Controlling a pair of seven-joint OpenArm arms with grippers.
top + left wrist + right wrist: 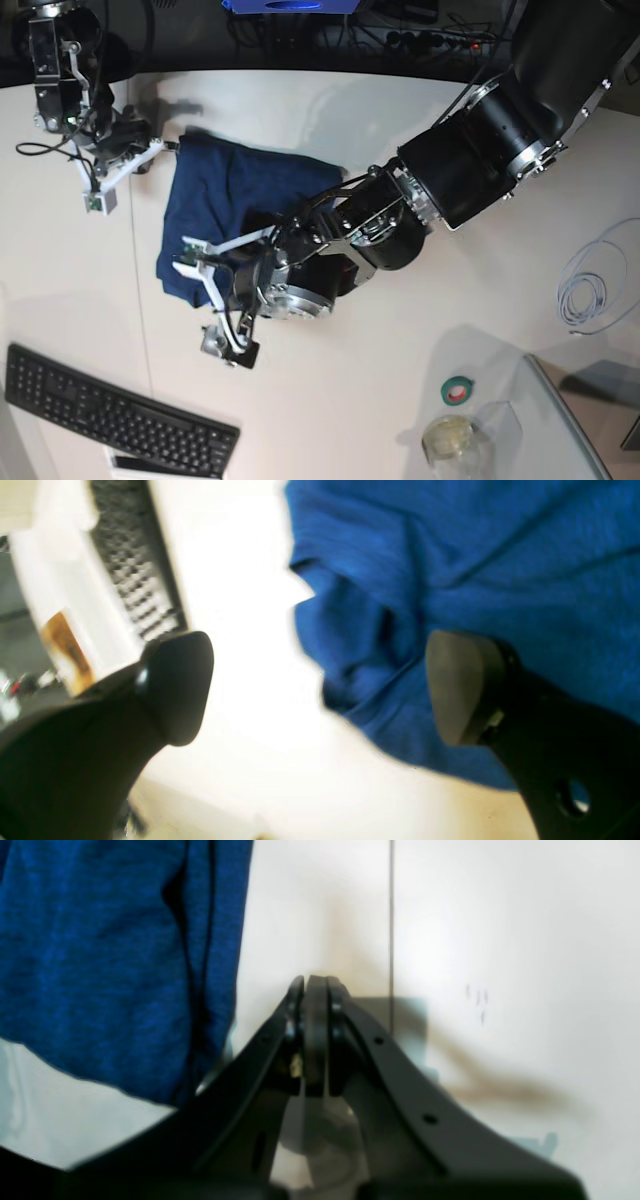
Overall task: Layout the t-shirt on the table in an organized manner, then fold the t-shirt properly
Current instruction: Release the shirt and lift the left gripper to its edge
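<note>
The t-shirt (235,195) lies as a dark blue, loosely folded block on the white table (380,400). My left gripper (205,298) hovers open at its near-left corner. In the left wrist view the fingers (460,685) of the left gripper (320,690) stand wide apart over the rumpled edge of the t-shirt (475,555), gripping nothing. My right gripper (97,197) is shut and empty, left of the cloth's far corner. In the right wrist view the right gripper (316,985) has its pads pressed together above bare table (525,940), with the t-shirt (100,965) off to the left.
A black keyboard (120,420) sits at the front left. A green tape roll (458,390) and a clear glass container (450,438) stand at the front right, and a coiled white cable (590,285) lies to the right. A thin dark seam (391,915) crosses the table.
</note>
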